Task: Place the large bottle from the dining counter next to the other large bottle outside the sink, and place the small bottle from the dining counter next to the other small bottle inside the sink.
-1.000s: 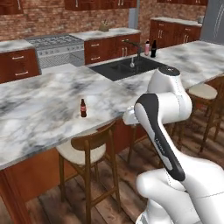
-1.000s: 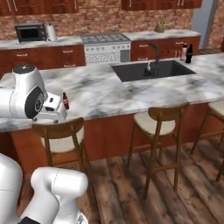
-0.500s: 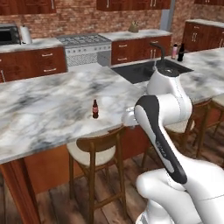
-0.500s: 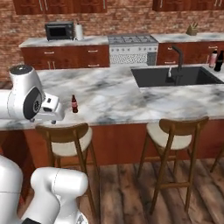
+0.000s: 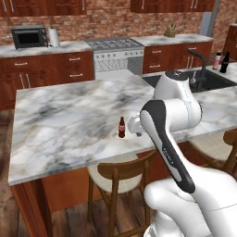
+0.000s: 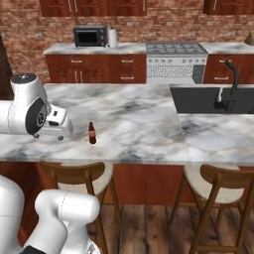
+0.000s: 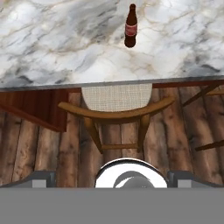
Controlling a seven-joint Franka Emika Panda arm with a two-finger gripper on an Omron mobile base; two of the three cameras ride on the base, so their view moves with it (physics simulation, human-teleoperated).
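At the far left of the back wall a black microwave point(image 5: 29, 36) sits on the rear worktop, with a white paper-towel roll point(image 5: 54, 37) just beside it, and to their right a steel range point(image 5: 115, 54) stands between red-brown cabinets. In front of these runs the dining counter point(image 5: 69, 120), its white-grey marbled slab over a red-brown wooden base, and the small bottle point(image 5: 121, 127), red-brown with a narrow neck, stands upright near the slab's front edge. In the right base view the same small bottle point(image 6: 92, 133) stands just to the right of the white hand, apart from it. A wooden stool point(image 5: 121, 178) with a pale seat is tucked under the slab below the bottle; from the hand camera the bottle point(image 7: 130, 26) shows beyond the counter edge, with the stool point(image 7: 117, 109) beneath that edge over plank flooring. The gripper point(image 6: 60, 137) hangs low at the counter's front edge, left of the bottle in the right base view, with its jaws spread wide and nothing between them. Further right, the sink point(image 5: 203, 81) is a black basin set in the slab with a black arched faucet point(image 5: 199, 64). Beyond it, on the counter outside the basin, the large bottle point(image 5: 216, 60) with its pinkish body stands just beside the other large bottle point(image 5: 225, 62), which is all black. In the right base view a second stool point(image 6: 223, 193) stands under the slab's right part.
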